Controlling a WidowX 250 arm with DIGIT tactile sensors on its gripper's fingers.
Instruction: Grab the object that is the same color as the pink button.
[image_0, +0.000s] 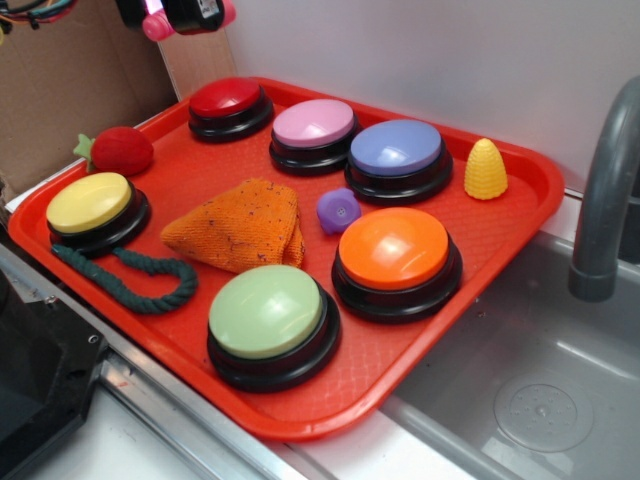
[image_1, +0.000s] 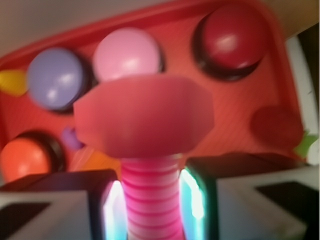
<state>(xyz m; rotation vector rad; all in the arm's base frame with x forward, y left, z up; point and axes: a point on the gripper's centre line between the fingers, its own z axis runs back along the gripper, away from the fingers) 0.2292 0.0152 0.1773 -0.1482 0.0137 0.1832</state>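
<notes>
My gripper is shut on the hot-pink toy bolt, its ribbed shaft clamped between the two fingers and its flat head pointing out over the tray. In the exterior view the gripper hangs high at the top left edge, above the tray's back corner, with pink bits of the bolt showing beside it. The pale pink button sits in the back row between the red button and the lavender-blue button. From the wrist the pink button lies straight beyond the bolt's head.
On the red tray lie yellow, green and orange buttons, an orange cloth, a purple knob, a yellow corn toy, a red plush strawberry and a green rope. A sink with a faucet lies to the right.
</notes>
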